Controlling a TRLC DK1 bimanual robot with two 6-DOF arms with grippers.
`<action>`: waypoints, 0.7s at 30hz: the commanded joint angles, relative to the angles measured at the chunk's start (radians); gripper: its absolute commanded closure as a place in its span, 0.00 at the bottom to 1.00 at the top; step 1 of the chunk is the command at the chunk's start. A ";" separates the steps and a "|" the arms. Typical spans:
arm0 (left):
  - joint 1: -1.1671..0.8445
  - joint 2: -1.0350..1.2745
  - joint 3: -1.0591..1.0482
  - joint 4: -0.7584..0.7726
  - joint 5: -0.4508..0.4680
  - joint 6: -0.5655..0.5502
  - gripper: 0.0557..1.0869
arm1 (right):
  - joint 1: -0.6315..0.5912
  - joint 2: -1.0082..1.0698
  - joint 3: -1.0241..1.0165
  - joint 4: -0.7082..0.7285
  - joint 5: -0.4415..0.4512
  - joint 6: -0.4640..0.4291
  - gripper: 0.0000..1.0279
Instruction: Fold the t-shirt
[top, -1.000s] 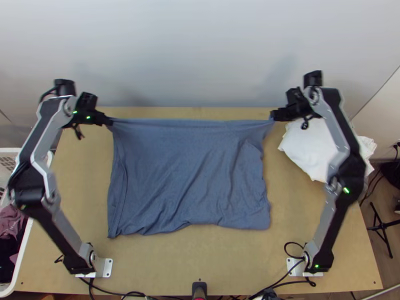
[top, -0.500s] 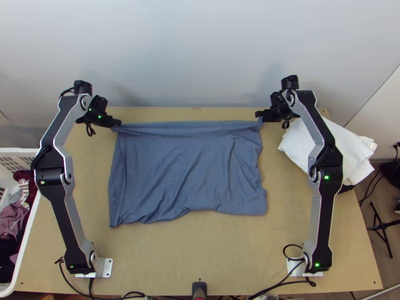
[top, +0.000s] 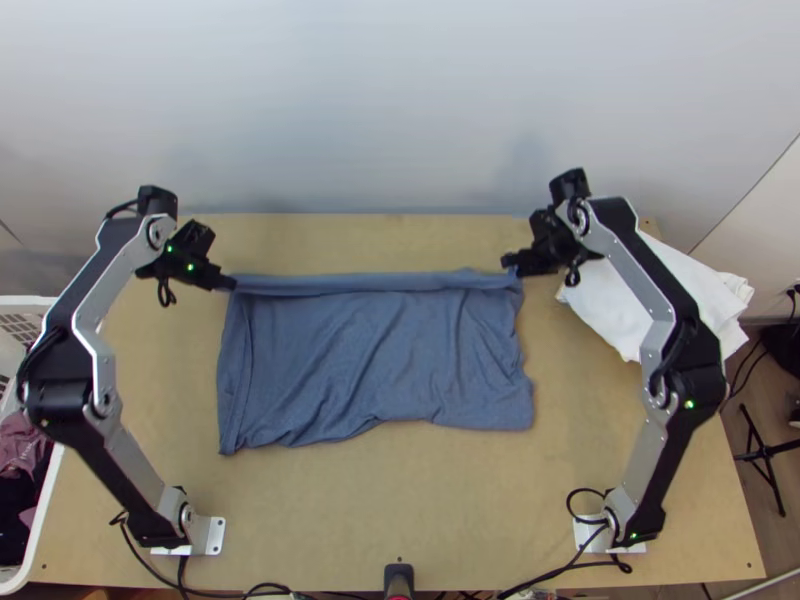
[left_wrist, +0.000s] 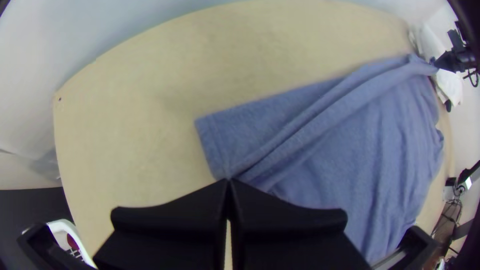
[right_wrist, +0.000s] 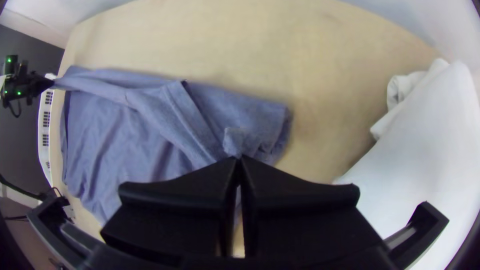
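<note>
Nearest, across the lower middle of the frame, the hem of the blue t-shirt lies wavy on the table, its left corner poking lower than the rest. Nothing visible weighs this side down, so a strong pull from above would probably drag the whole shirt rather than fold it.

Farther up, slanting creases run through the body. If the upper part is laid over them as they are, they will likely be trapped as lumps.

At the shirt's upper left, the left gripper has its fingers brought together on a small pinch of fabric, right at the tips. At the upper right, the right gripper is likewise closed, nipping a bunched bit by its very ends. Such shallow bites could slip if the band drawn between them is stretched harder. Unequal travel by the arms would skew the fold, and the loose flaps beyond each pinch could tuck under crookedly.

Off to the right, the white cloth lies under the right arm; a wide, low swing that way might snag it.
</note>
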 joint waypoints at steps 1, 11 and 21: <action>0.012 -0.142 -0.187 0.027 0.003 0.033 0.96 | 0.003 -0.128 -0.239 0.039 -0.001 0.010 0.97; -0.020 -0.112 -0.299 0.136 -0.017 0.011 0.93 | 0.010 -0.072 -0.337 0.141 -0.001 -0.002 0.86; -0.026 -0.154 -0.296 0.176 -0.040 -0.073 0.04 | 0.014 -0.101 -0.323 0.082 -0.001 -0.021 0.06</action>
